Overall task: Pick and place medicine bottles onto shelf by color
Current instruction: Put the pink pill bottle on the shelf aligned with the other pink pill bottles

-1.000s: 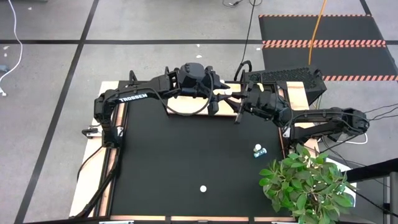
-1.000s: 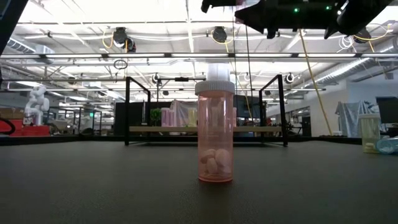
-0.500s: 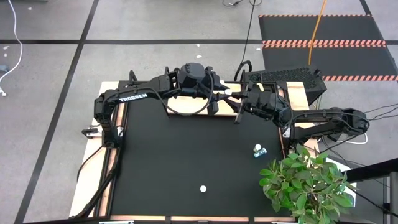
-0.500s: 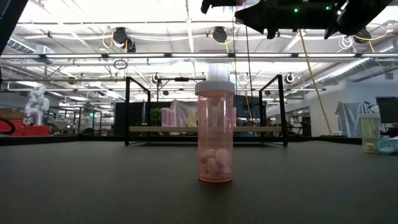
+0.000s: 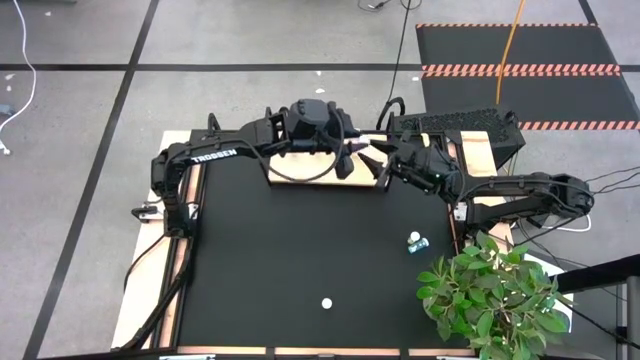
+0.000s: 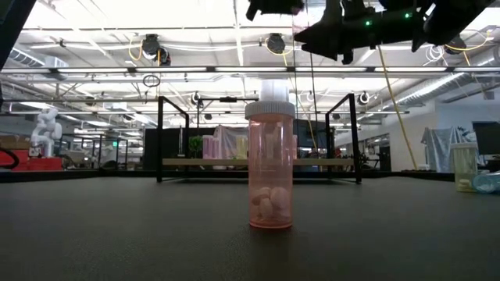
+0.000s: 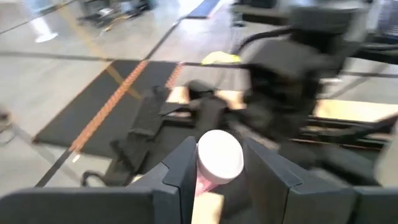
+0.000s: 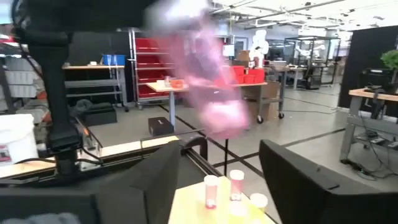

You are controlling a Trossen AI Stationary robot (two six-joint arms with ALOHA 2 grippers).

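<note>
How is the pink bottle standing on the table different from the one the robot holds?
The standing bottle rests upright on the table; the held bottle is in the air, pinched by the left gripper. The standing bottle shows pills; the held bottle mostly its cap. Both are pink, white-capped.

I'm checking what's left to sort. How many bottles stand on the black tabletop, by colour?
Pink bottle: 1
Teal bottle: 1
Pale bottle: 1
Total: 3
Not counted: the held pink bottle in the left tool.
</note>
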